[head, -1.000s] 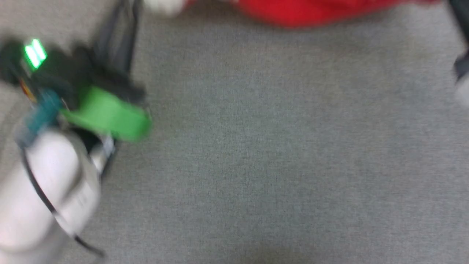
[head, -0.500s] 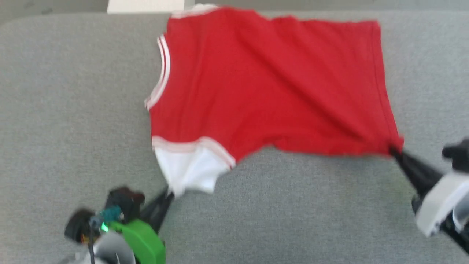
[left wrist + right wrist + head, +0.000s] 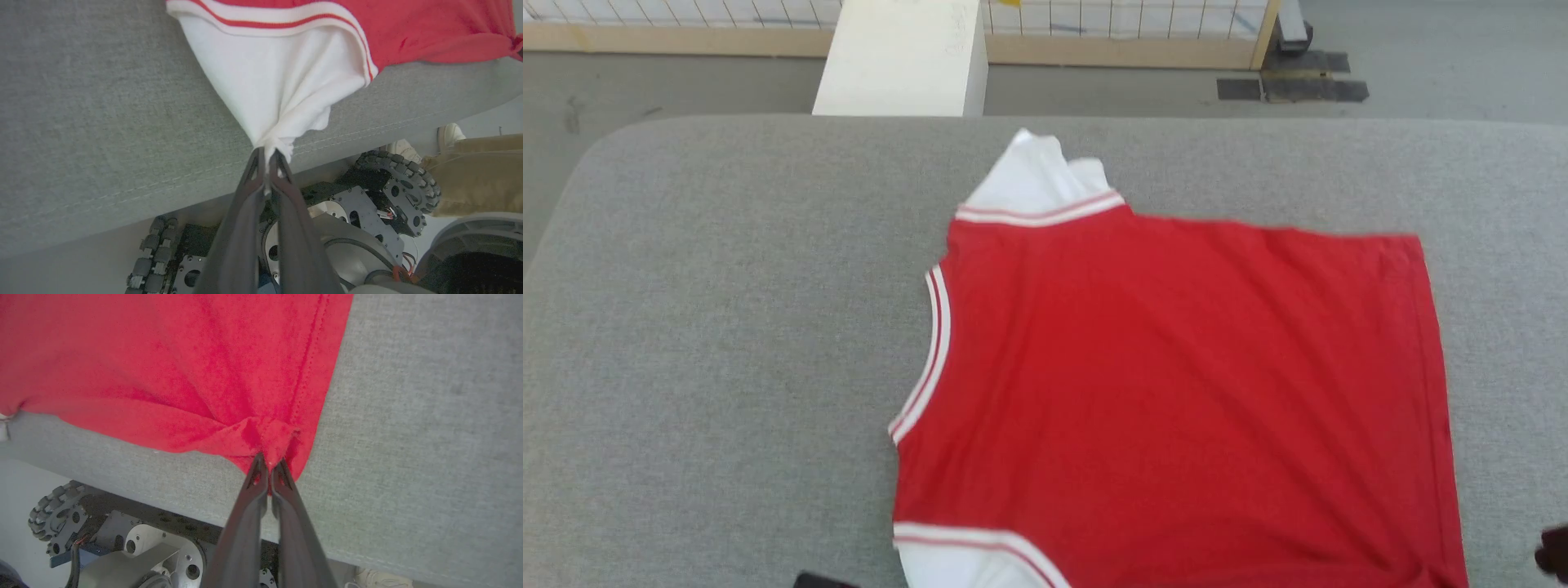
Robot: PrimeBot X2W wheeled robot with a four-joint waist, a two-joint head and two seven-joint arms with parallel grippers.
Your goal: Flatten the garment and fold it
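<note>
The garment (image 3: 1176,392) lies spread on the grey padded table (image 3: 727,327) with its plain red side up and its collar trim (image 3: 927,359) to the left. One white sleeve (image 3: 1033,175) points to the far side. The near white sleeve (image 3: 278,77) is pulled to a point, and my left gripper (image 3: 267,152) is shut on its tip at the table's near edge. In the right wrist view my right gripper (image 3: 269,459) is shut on the bunched red hem corner (image 3: 269,437), also near the front edge. No print shows.
Beyond the table's far edge stand a white block (image 3: 903,57) and a wood-framed wire fence (image 3: 1127,49). Below the near edge are my wheeled base (image 3: 392,188) and a person's shoe (image 3: 449,132) and tan trouser leg (image 3: 478,175).
The head camera has swung up, so the whole picture shifted and the far edge and floor now show. Both grippers keep their hold; the garment lies stretched flatter between them.
</note>
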